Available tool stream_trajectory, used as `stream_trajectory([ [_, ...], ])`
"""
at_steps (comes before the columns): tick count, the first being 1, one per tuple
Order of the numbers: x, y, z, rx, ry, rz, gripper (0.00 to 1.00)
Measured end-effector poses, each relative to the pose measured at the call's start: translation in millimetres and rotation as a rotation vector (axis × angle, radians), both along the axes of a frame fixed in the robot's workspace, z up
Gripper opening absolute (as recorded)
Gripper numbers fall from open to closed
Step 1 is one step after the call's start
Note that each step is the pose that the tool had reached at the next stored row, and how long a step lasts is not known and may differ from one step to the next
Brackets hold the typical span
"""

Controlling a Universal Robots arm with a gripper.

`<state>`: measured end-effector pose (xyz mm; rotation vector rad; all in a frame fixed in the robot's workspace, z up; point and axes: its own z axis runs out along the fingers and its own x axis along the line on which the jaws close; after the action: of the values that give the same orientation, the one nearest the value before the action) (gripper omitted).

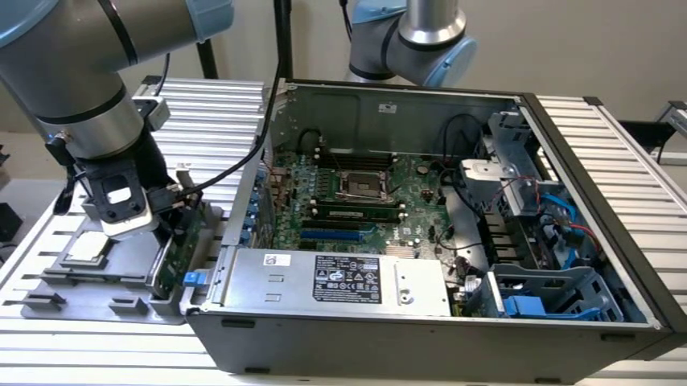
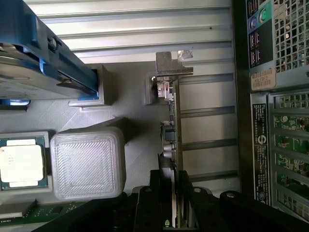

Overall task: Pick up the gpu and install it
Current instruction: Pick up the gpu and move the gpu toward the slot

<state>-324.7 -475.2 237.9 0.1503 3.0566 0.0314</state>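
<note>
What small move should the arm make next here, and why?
Probably a short straight lift: the end effector looks closed on the gpu, which stands on edge in the gray holder beside the computer case, so it must clear its slot first.

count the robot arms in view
2. One arm is at the exterior view's left, over the tray, its tool closed on the gpu. The other arm is behind the case. More may be out of frame.
</note>
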Motion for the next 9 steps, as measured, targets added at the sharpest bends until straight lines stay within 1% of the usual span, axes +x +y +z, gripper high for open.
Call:
stream_trajectory([
  [9,0.0,0.0,-0.1,0.0,0.0,0.0,0.27],
])
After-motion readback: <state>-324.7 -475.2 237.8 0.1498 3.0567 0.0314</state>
